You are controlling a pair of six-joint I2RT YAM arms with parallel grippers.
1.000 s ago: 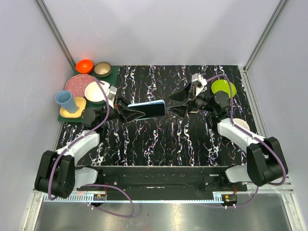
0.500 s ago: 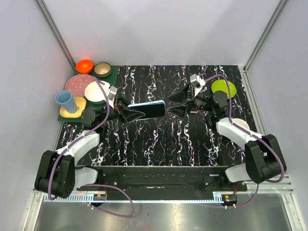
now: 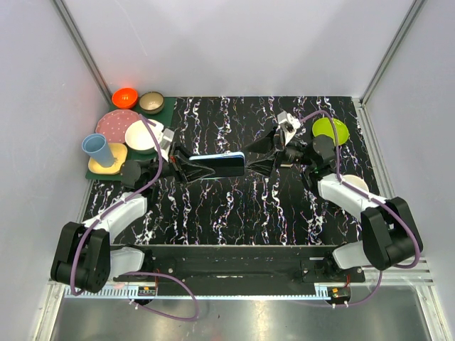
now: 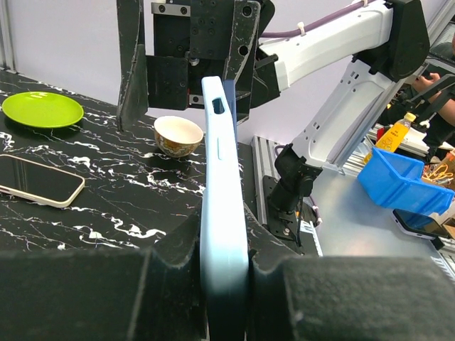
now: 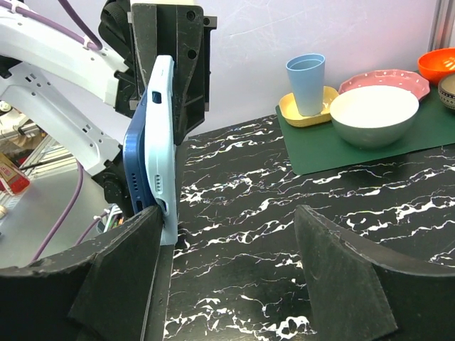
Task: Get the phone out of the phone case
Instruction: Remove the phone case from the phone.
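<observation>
Holding one end of the phone [image 3: 229, 158], the left gripper [image 3: 193, 168] was shut tight on it, with one finger on each flat side. The phone sat in its light blue case [image 5: 162, 121] and hung in the air over the middle of the black table [image 3: 227, 206]. It was lying level and turned up on its long edge. In the right wrist view the dark blue phone showed along one side of the case. The right gripper [image 3: 257, 154] was at the other end of the phone with its jaws wide apart, and it held nothing. One of its fingers [image 5: 131, 245] was just beside the free end of the case, but it was hard to tell if they touched. At the far left of the table was a green mat [image 3: 169, 114] with an orange bowl [image 3: 125, 97], a brown bowl [image 3: 151, 102], a pink plate [image 3: 112, 125], a white bowl [image 3: 140, 135] and a blue cup [image 3: 97, 150] on a yellow plate [image 3: 117, 158]. A green plate [image 3: 330, 129] lay at the far right. Another phone [image 4: 39, 180] lay flat on the table near the green plate.
</observation>
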